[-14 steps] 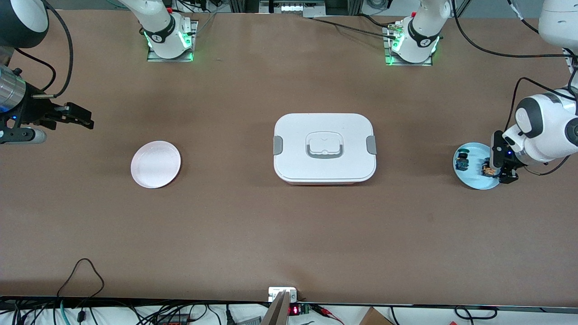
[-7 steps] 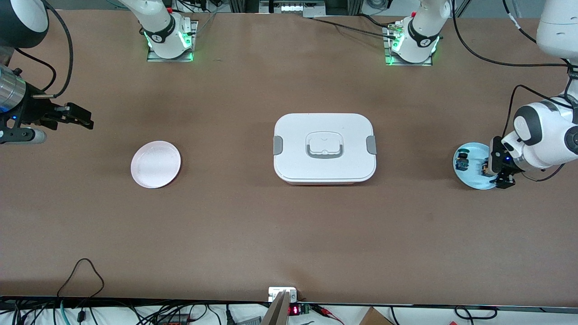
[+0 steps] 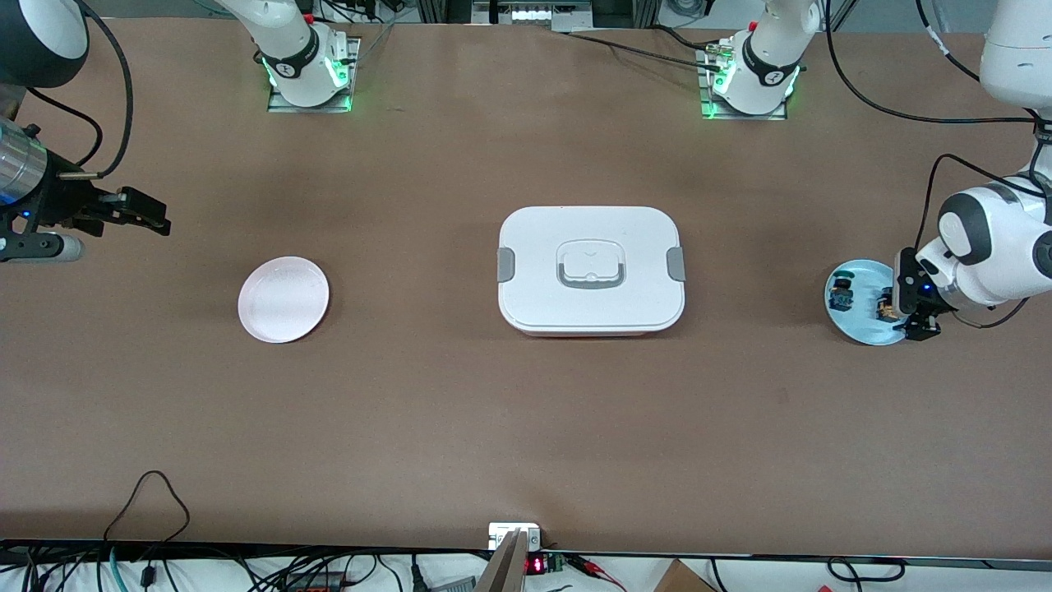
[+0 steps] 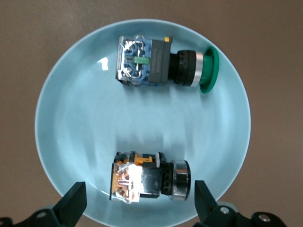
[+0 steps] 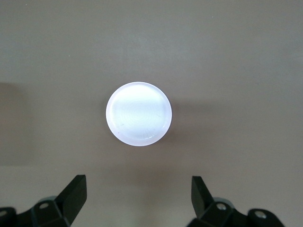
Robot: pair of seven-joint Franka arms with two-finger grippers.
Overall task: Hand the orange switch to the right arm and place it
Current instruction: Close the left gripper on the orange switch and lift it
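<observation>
The step in hand looks like the first pick. The left gripper hangs low over the blue plate at the left arm's end of the table, fingers spread wide and empty on either side of the orange switch, which lies on its side on that plate. Next it should drop and close. The right gripper waits, fingers wide, above the table near the pink plate.

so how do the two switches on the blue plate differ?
The orange switch has an orange-brown body and a black-and-silver head; the green switch has a blue body and a wide green cap. The left gripper is open around the orange one only. Both lie sideways on the blue plate, apart.
</observation>
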